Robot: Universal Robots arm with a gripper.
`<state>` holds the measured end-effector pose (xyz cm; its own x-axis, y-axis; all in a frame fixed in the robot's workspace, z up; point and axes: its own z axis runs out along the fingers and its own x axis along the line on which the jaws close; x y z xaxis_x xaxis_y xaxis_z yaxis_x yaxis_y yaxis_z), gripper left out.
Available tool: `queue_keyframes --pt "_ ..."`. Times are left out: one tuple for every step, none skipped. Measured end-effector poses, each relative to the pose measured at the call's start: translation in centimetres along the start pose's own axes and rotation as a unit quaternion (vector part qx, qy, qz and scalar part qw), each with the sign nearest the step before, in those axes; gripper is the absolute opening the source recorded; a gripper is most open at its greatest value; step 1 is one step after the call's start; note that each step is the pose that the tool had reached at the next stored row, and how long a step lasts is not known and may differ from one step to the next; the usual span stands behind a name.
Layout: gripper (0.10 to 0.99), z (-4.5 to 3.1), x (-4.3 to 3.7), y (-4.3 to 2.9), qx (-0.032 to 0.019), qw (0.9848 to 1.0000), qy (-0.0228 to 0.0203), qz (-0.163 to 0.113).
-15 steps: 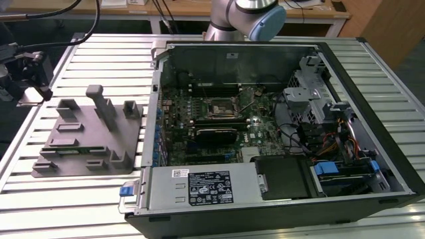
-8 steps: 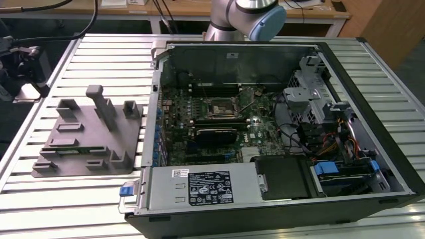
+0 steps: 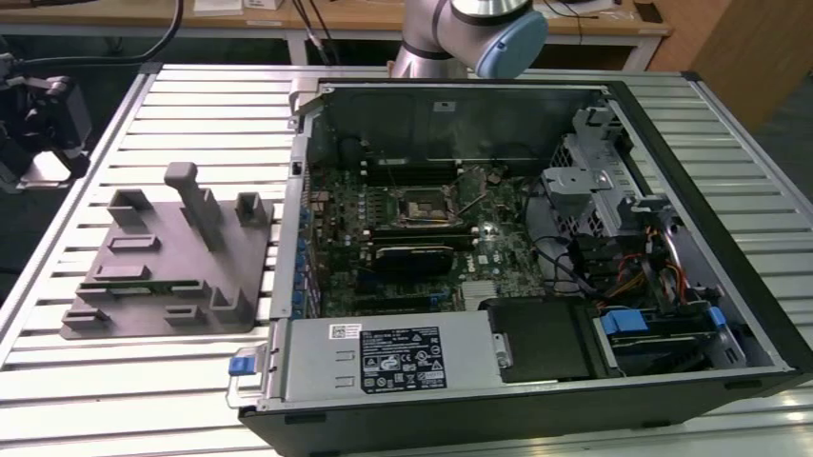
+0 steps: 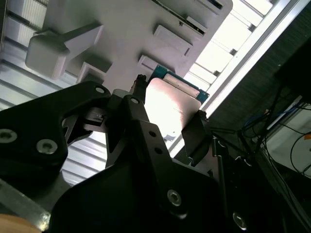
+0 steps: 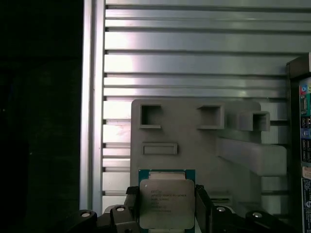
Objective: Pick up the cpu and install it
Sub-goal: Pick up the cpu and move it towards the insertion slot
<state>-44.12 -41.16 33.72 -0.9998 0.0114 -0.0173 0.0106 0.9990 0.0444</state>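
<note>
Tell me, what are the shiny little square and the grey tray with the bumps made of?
The cpu looks like metal on top: smooth, silver-grey and catching glare, with a green rim that is probably circuit board. The grey tray looks like matte plastic: dull, even colour, blocky shapes, no shine.

The square metal cpu (image 5: 166,206) shows silver-grey with a teal edge; the pincer (image 5: 166,194) is matte black. The moulded plastic fixture tray (image 5: 194,145) is plain grey, the metal worktop (image 5: 194,63) silver with parallel ribbed stripes.
</note>
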Motion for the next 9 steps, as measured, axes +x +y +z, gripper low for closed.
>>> queue_keyframes --pt "0.545 -0.17 0.0 0.01 0.0 1.0 0.0 0.0" --pt "0.545 -0.34 0.0 0.01 0.0 1.0 0.0 0.0" --pt "0.545 -0.52 -0.01 0.02 0.0 1.0 0.0 0.0" --pt "0.545 -0.7 -0.01 0.03 0.0 1.0 0.0 0.0" --pt "0.545 -0.88 -0.01 0.04 0.0 1.0 0.0 0.0" --pt "0.545 -1.09 -0.02 0.05 0.0 1.0 0.0 0.0" --pt "0.545 -1.28 -0.02 0.06 0.0 1.0 0.0 0.0" --pt "0.545 -1.46 -0.02 0.07 0.0 1.0 -0.0001 0.0" --pt "0.545 -1.67 -0.03 0.07 0.0 1.0 0.0 0.0"
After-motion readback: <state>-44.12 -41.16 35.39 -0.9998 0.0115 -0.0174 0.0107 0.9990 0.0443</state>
